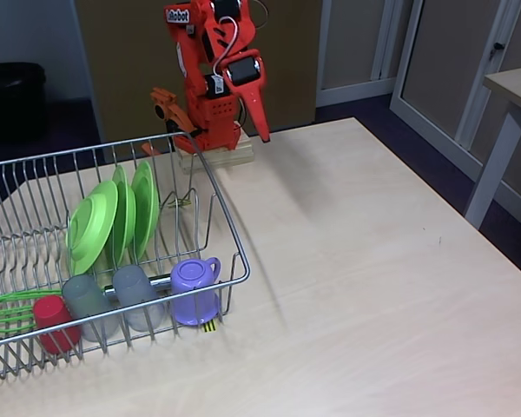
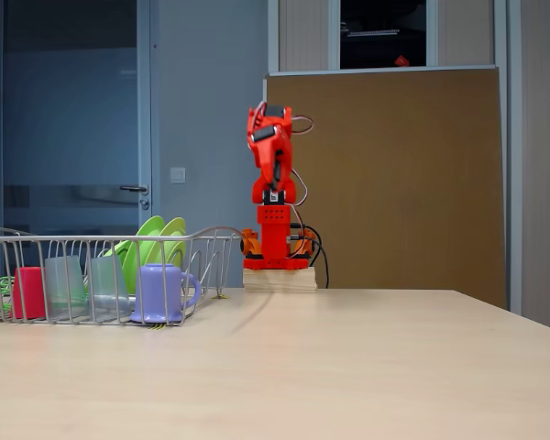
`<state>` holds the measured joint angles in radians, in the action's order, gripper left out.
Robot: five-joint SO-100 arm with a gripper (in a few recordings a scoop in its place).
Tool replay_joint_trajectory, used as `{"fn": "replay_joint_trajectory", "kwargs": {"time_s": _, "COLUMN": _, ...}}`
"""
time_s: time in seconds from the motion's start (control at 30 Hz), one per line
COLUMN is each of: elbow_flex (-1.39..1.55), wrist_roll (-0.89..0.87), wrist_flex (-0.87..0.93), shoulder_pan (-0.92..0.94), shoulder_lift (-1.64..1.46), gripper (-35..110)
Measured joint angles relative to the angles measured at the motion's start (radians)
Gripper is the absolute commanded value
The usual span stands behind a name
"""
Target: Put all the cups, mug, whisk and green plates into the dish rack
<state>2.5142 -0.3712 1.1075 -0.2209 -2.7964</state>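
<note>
A pale wooden table (image 1: pixel 373 261) stands before a brown board (image 2: pixel 394 174) and a grey door (image 2: pixel 69 137).

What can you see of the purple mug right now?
The mug is a small lilac-purple piece that looks like plastic, with a side handle. It stands in the front right corner of the dish rack, seemingly upside down, last in a row beside two grey cups. In a fixed view its handle points toward the rack's right wall. It rests on the rack's wires; whether it touches the neighbouring cup cannot be told. The gripper hangs well away, raised above the table.
</note>
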Motion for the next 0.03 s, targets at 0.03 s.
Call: {"fn": "replay_joint_trajectory", "kwargs": {"time_s": 0.03, "elbow_flex": 0.064, "wrist_roll": 0.018, "wrist_flex": -0.038, "shoulder_pan": -0.031, "shoulder_lift": -0.025, "gripper": 0}}
